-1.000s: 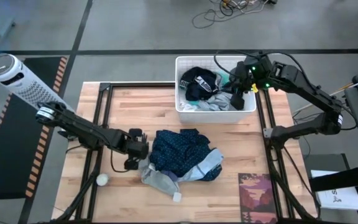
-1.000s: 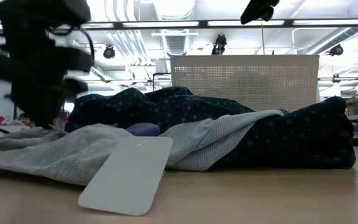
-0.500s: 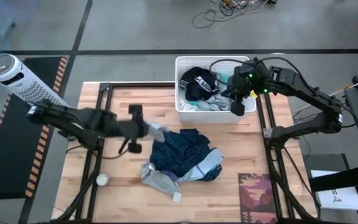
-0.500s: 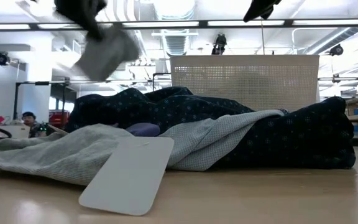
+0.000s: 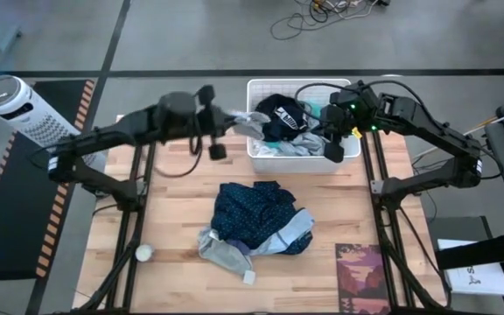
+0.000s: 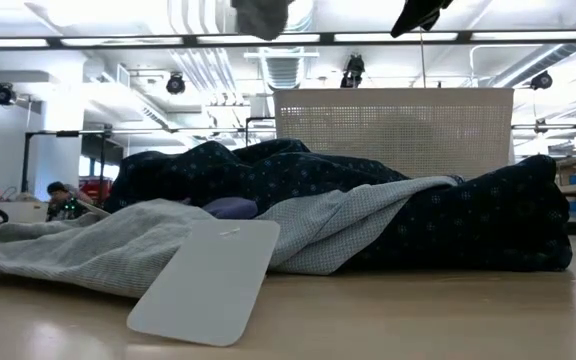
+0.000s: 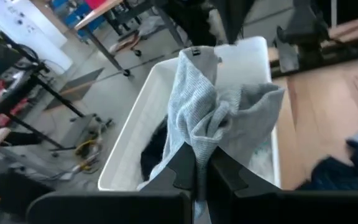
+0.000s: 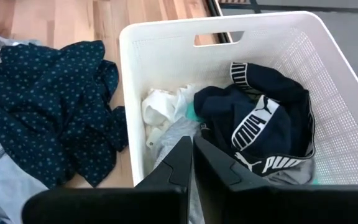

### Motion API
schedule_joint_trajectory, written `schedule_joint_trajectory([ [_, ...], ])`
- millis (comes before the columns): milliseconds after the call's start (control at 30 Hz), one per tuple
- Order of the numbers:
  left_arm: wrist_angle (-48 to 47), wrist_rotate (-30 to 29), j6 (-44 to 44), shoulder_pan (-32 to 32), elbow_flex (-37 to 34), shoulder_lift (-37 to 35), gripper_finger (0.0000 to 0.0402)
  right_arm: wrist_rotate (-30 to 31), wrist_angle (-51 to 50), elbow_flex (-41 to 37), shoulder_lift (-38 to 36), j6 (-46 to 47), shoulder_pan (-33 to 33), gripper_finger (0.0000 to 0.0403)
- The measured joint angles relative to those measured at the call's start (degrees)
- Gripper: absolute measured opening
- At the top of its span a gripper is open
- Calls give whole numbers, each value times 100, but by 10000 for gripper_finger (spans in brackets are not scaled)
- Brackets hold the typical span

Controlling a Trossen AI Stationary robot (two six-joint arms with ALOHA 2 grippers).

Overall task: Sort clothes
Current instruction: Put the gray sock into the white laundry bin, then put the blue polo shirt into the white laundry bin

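Note:
My left gripper [image 5: 220, 122] is shut on a small grey garment [image 7: 219, 106], held in the air at the left rim of the white basket [image 5: 254, 157]; it also shows at the top of the low view [image 6: 261, 14]. The basket holds a navy garment with white print [image 8: 260, 134], white cloth [image 8: 163, 109] and a bit of teal. A dark blue dotted garment [image 5: 256, 214] lies bunched on the table, partly over a pale grey one [image 5: 224, 249]. My right gripper [image 8: 192, 149] is shut and empty above the basket's right part. My left gripper pinches a bunched fold of the grey garment [image 7: 199, 146] between its two fingers; how many layers, I cannot tell. The garment is lifted clear of the table and hangs slack beyond the fingertips, over the basket's left rim.
A white tag [image 5: 249, 277] lies at the pale grey garment's near end. A dark red patterned mat [image 5: 361, 276] lies at the near right. A small white ball [image 5: 144, 253] lies at the near left. A white cylinder [image 5: 24, 109] stands off the table's left.
My left gripper has risen from the left side of the pile with the small grey garment and swung toward the far edge and right, up to the basket's left rim. The garment is lifted clear of the table. The pile has stayed in place.

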Motion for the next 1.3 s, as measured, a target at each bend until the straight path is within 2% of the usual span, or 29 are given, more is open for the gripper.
schedule_joint_trajectory([
  [133, 284, 1184, -11, 738, 427, 580, 1, 116, 4, -2, 0, -34, 0, 0],
  [200, 401, 1525, 14, 964, 662, 938, 1, 181, 4, -2, 0, -35, 0, 0],
  [400, 354, 1682, 15, 1379, 1773, 2186, 1, 260, -15, -2, 0, -12, 0, 0],
  [567, -371, 1734, -31, 1464, 2780, 3046, 12, 262, -48, -2, 0, -10, 0, 0],
  [700, -843, 1833, 76, 1462, 3245, 3460, 47, 267, -46, -2, -21, -37, 0, 0],
  [900, -827, 1839, 114, 1460, 3363, 3650, 126, 277, -46, -2, -54, -63, -2, 0],
  [1133, -858, 1833, 103, 1453, 3363, 3542, 222, 275, -48, -4, -100, -63, -2, 0],
  [1300, -1380, 1830, 103, 1426, 3363, 3195, 260, 275, -48, -4, -133, -33, -2, 0],
])
